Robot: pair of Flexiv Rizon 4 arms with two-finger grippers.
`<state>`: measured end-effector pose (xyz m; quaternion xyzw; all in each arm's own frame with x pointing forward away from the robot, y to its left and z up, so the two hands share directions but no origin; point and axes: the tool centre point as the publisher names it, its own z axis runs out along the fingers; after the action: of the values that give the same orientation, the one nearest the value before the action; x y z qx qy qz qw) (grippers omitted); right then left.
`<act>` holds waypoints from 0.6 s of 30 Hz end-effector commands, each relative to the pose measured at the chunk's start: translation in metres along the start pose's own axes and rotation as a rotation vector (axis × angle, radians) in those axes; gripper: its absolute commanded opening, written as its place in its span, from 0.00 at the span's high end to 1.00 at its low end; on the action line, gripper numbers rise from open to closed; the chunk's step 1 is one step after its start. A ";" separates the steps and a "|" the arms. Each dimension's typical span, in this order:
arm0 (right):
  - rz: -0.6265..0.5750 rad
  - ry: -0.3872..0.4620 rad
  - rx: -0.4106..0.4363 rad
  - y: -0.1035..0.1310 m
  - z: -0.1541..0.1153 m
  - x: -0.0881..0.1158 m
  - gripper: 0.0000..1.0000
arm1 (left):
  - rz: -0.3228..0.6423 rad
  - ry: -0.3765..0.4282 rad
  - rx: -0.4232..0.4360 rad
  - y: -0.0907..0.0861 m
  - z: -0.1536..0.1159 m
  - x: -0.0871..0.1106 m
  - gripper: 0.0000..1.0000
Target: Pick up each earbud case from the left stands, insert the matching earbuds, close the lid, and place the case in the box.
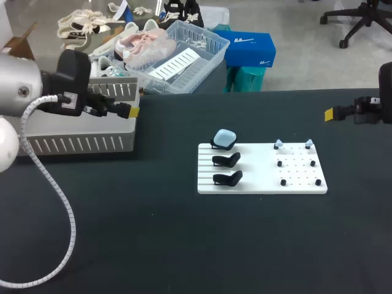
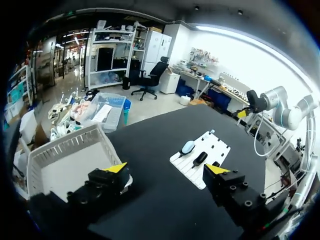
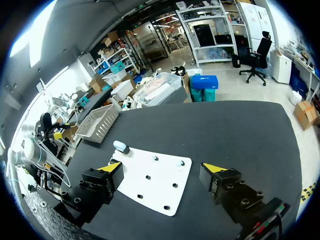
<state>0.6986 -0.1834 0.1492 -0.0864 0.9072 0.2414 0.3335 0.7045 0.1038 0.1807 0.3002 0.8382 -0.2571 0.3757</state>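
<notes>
Sitting on the rearmost of three black stands, the pale-blue earbud case (image 1: 225,138) is at the left end of a white board (image 1: 263,187) in the middle of the black table (image 1: 184,245). Case looks shut, w/ its broad face tipped up twd the head camera. Long axis runs approx left-right across the board; exact lean hard to tell. The middle stand (image 1: 226,160) and nearest stand (image 1: 228,179) line up w/ it, nearer the robot. At the board's right end, two pale-blue earbuds (image 1: 278,144) sit on the far row of pegs, well apart from the case. Black pegs (image 1: 313,163) stand in the rows closer in.

Left arm (image 1: 18,92) comes in over the slotted white box (image 1: 79,145). Left jaws are spread w/ nothing in them, above the box's right rim. Right arm (image 1: 383,104) is at the table's far right. Right jaws are also spread and holding nothing, well apart from the board, which lies ahead of them in the right wrist view.
</notes>
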 end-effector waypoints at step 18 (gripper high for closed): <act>-0.001 0.000 0.000 -0.001 0.001 0.000 0.00 | 0.479 0.000 0.457 -0.036 0.067 -0.024 0.00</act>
<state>0.6986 -0.1834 0.1492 -0.0864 0.9072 0.2413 0.3335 0.7086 0.0372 0.1719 0.5301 0.6917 -0.2904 0.3953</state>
